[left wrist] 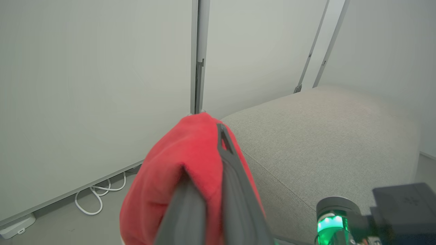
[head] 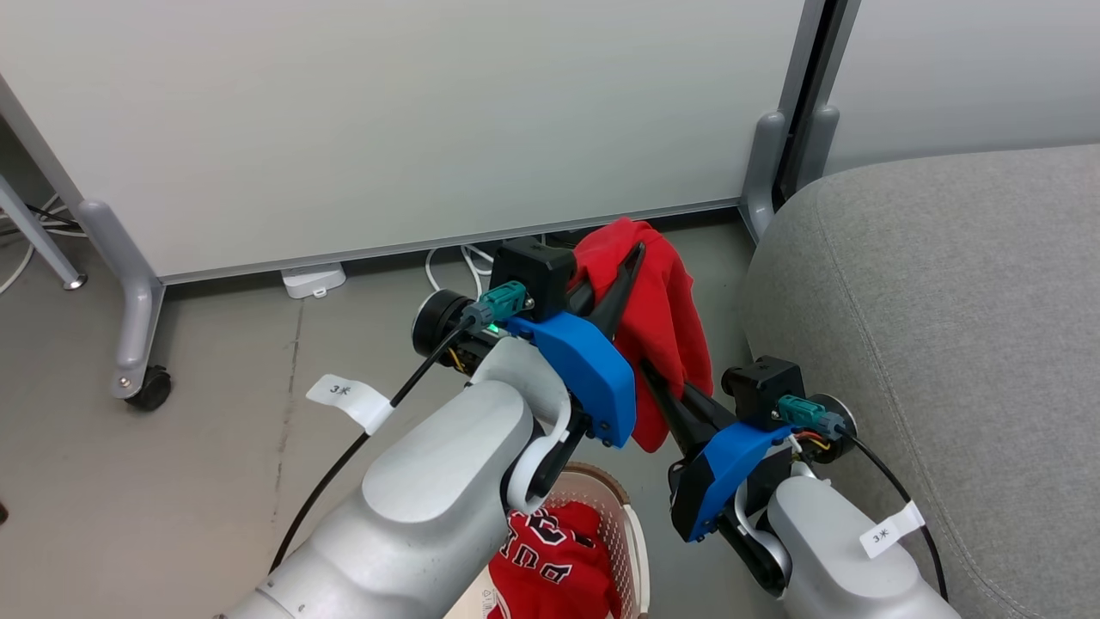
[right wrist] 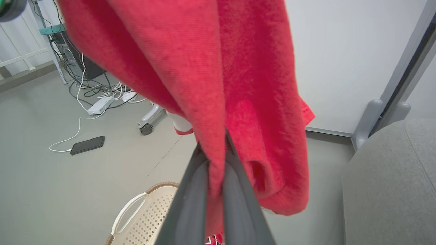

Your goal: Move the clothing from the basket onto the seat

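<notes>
— So, what have you got hold of?

— Both my grippers are on one red garment (head: 662, 301), held up off the floor at the middle of the head view. My left gripper (left wrist: 206, 160) has its fingers drawn nearly together, with cloth bunched between them and draped over the tips. My right gripper (right wrist: 215, 153) is pinched on a fold lower down, fingers almost touching. The rest hangs loose.

— And the seat?

— The seat (head: 945, 344) lies along the right side of the head view, just beside my right arm. I judge the step to be the handover to my right gripper. I'd open my left gripper and let the right one hold the garment alone. I'd lift the hanging hem above the cushion's rounded edge and let go with the right only once it's well over the grey fabric.

— Anything in the way?

— The basket (head: 638, 550) sits at the bottom middle, under my left forearm, with a second red garment (head: 554, 559) in it. The partition panel (head: 387, 112) runs across the top, and its grey post (head: 765, 163) stands near the seat's corner, so I wouldn't reach far forward. White cables (head: 468, 262) and a power strip (head: 314, 279) lie at its foot. A phone (right wrist: 87, 145) lies on the floor at the left of the right wrist view, well apart from my path.
</notes>
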Robot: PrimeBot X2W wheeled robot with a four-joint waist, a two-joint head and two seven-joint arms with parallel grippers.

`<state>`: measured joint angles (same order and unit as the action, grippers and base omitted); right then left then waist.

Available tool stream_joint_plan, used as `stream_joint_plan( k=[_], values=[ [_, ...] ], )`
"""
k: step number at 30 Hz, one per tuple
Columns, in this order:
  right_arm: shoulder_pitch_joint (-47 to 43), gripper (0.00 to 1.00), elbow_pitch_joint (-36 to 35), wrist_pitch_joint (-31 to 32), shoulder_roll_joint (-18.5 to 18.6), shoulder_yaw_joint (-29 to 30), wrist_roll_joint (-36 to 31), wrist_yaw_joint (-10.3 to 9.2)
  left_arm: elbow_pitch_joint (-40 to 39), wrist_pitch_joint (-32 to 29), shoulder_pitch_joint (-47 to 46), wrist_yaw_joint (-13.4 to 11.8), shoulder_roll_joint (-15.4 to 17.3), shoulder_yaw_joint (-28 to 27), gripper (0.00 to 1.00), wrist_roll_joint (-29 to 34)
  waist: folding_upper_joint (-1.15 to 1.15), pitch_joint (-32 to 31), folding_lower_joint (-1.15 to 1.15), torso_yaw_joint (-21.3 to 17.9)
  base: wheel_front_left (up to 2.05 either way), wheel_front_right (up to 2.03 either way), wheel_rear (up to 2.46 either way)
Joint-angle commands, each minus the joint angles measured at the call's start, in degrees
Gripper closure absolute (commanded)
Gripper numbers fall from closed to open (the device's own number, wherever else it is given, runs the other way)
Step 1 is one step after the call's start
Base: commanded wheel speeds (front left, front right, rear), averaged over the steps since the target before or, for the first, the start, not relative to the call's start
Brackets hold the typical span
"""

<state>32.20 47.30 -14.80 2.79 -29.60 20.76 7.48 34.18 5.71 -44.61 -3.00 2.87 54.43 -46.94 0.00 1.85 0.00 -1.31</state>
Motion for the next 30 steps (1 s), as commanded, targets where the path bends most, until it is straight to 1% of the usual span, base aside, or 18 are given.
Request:
stream_joint_plan(
  k=[1, 8, 9, 10, 11, 12, 13, 23, 30],
  values=[
    [0.87, 1.00, 0.26, -0.36, 0.19, -0.12, 0.28, 0.03, 0.11, 0.37, -0.86, -0.15, 0.04, 0.06, 1.00, -0.24, 0.00, -0.01, 0.00, -0.03, 0.00, 0.00, 0.00],
    [0.95, 1.00, 0.19, -0.48, 0.19, -0.27, 1.11, 0.03, 0.63, 0.57, -0.96, -0.26, 0.04, 0.67, 1.00, -0.47, 0.00, -0.18, 0.00, -0.25, 0.00, 0.00, 0.00],
    [0.97, 1.00, 0.06, -0.46, 0.19, -0.18, 1.13, 0.03, 0.69, 0.60, -0.96, -0.26, 0.04, 0.72, 0.97, -0.54, 0.00, -0.22, 0.00, -0.26, 0.00, 0.00, 0.00],
    [0.94, 1.00, -0.09, -0.47, 0.19, -0.06, 1.11, 0.03, 0.72, 0.66, -0.96, -0.23, 0.04, 0.77, 0.67, -0.65, 0.00, -0.26, 0.00, -0.26, 0.00, 0.00, 0.00],
    [0.86, 1.00, -0.21, -0.47, 0.19, 0.04, 1.13, 0.03, 0.80, 0.76, -1.00, -0.13, 0.04, 0.85, 0.60, -0.62, 0.00, -0.28, 0.00, -0.26, 0.00, 0.00, 0.00],
    [0.81, 1.00, -0.33, -0.47, 0.19, 0.27, 1.20, 0.03, 0.89, 0.92, -1.02, -0.01, 0.04, 0.93, 0.16, -0.59, 0.00, -0.30, 0.00, -0.26, 0.00, 0.00, 0.00],
    [0.71, 1.00, -0.44, -0.47, 0.19, 0.46, 1.19, 0.03, 1.00, 1.00, -0.99, 0.07, 0.04, 1.00, 0.00, -0.60, 0.00, -0.33, 0.00, -0.25, 0.00, 0.00, 0.00],
    [-0.19, 1.00, -1.34, -0.49, 0.19, 2.05, 1.03, 0.03, 1.85, 2.26, -0.41, 0.09, 0.11, 1.49, 0.00, -0.54, 0.00, -0.55, 0.00, -0.17, 0.00, 0.00, 0.00],
    [-0.74, 1.00, -1.71, -0.49, 0.19, 3.10, 0.50, 0.03, 1.96, 4.39, 1.11, 0.23, 1.06, 1.29, 0.00, -0.53, 0.00, -0.72, 0.00, -0.21, 0.00, 0.00, 0.00]
  ],
)
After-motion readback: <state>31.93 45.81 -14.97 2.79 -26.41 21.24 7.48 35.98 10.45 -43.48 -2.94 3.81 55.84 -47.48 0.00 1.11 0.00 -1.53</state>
